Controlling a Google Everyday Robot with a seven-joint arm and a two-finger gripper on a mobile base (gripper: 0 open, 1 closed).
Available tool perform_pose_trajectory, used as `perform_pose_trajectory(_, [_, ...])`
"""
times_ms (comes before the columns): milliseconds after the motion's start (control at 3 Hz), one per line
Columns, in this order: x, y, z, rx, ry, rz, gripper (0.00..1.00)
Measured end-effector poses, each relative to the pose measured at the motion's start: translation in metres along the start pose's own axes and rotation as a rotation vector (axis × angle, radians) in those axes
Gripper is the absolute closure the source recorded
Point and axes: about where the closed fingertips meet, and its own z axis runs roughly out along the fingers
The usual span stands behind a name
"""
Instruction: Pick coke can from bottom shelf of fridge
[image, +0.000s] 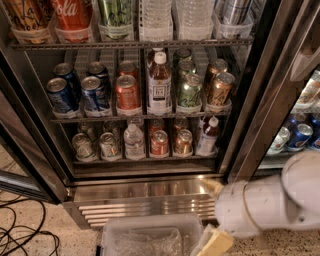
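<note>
The fridge (260, 100) stands open with a dark interior. On its bottom shelf (145, 161) the red coke can (159, 143) with a silver lid stands at the front, near the middle. A copper-orange can (183, 141) is just to its right and a small water bottle (134, 142) to its left. My gripper (212, 215) is at the lower right on the white arm (270, 200), in front of the base grille and below and to the right of the coke can. It is open and empty, with one beige finger (213, 186) above and one (216, 243) below.
Two green-and-silver cans (95, 146) stand at the shelf's left and a brown bottle (207, 136) at its right. The louvred steel grille (140, 206) runs below. A clear plastic bin (150, 235) sits on the floor. Black cables (20, 225) lie at the left. The open door's edge (20, 165) is at the left.
</note>
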Motion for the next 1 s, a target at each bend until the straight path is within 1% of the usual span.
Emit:
perform_pose_trajectory(333, [0.035, 0.046, 0.078, -0.064, -0.122, 0.118, 0.0])
perform_pose_trajectory(667, [0.06, 0.084, 0.144, -0.102, -0.207, 0.18, 0.0])
perform_pose_trajectory(1000, [0.06, 0.09, 0.191, -0.068, -0.291, 0.204, 0.0])
